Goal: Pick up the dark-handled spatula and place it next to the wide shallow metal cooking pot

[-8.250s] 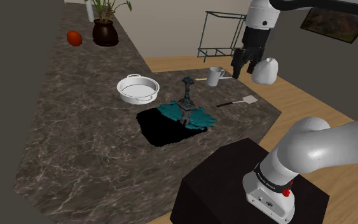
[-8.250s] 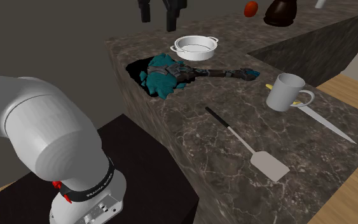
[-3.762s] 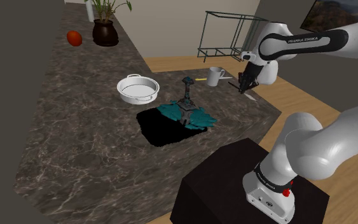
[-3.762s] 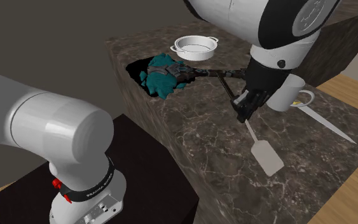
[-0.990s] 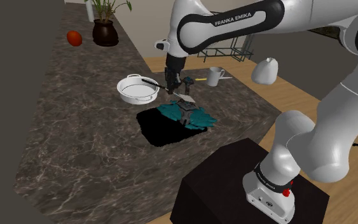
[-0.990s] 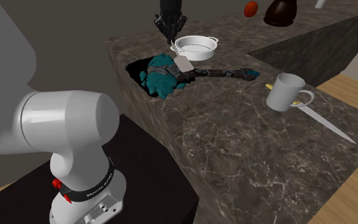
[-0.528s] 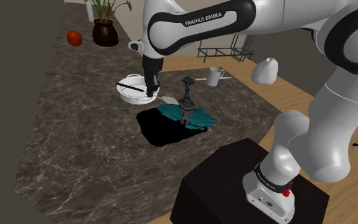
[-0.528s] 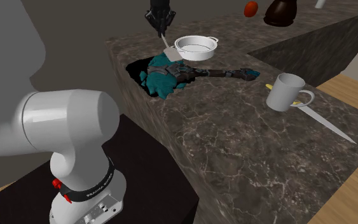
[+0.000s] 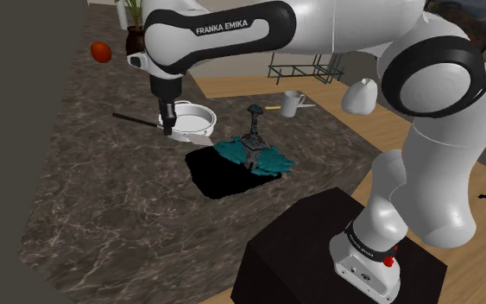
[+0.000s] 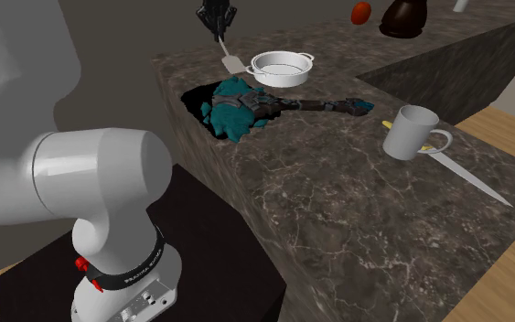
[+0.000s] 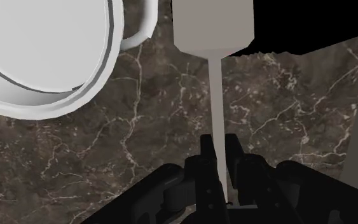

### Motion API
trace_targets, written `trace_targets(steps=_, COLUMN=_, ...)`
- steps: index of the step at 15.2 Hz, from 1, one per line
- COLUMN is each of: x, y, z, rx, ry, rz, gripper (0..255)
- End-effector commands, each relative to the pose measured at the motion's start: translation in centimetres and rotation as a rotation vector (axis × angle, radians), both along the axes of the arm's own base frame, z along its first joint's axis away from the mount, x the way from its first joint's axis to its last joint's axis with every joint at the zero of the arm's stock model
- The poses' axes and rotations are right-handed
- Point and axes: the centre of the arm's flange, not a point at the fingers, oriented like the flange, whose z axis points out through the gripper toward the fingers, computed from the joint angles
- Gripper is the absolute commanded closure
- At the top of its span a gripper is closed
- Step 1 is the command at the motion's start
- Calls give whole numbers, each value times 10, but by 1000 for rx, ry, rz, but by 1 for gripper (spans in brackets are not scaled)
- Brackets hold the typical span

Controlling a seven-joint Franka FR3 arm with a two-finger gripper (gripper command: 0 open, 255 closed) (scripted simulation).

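1. Your gripper [image 11: 219, 151] is clamped on the spatula [image 11: 213, 28]. Its two black fingers [image 11: 206, 153] pinch the thin pale shank from either side, a little behind the flat pale blade.
2. In the shoulder view, the spatula's dark handle juts out of the gripper towards that view's left. It lies roughly level above the marbled worktop [image 9: 85, 173].
3. The pot [image 9: 191, 121] is drawn white, wide and shallow, with small loop handles. It sits on the worktop, and your gripper hangs at its rim on the shoulder view's left side.
4. Through the wrist view, you see the blade just beside the pot's rim and one loop handle, outside the bowl. You cannot tell from these views whether the blade touches the worktop.
5. Near the pot is an object with a black, jagged-edged part, lying on the worktop. It also has a teal part and a dark handle [image 9: 252, 129].
6. Well away from your gripper, a pale mug [image 10: 413, 131] stands at the worktop's far end. A red round fruit [image 9: 100, 52] and a dark plant pot [image 9: 142, 43] stand at the back.
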Motion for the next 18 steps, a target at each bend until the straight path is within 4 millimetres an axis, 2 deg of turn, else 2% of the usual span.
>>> trace_targets(steps=1, x=11, y=24, z=-2, rx=1, ry=0, rz=0, gripper=255)
trace_targets(steps=7, x=39, y=101, z=-2, rx=1, ry=0, rz=0, gripper=255)
trace_targets(steps=18, x=39, y=101, z=-60, rx=1, ry=0, rz=0, gripper=255)
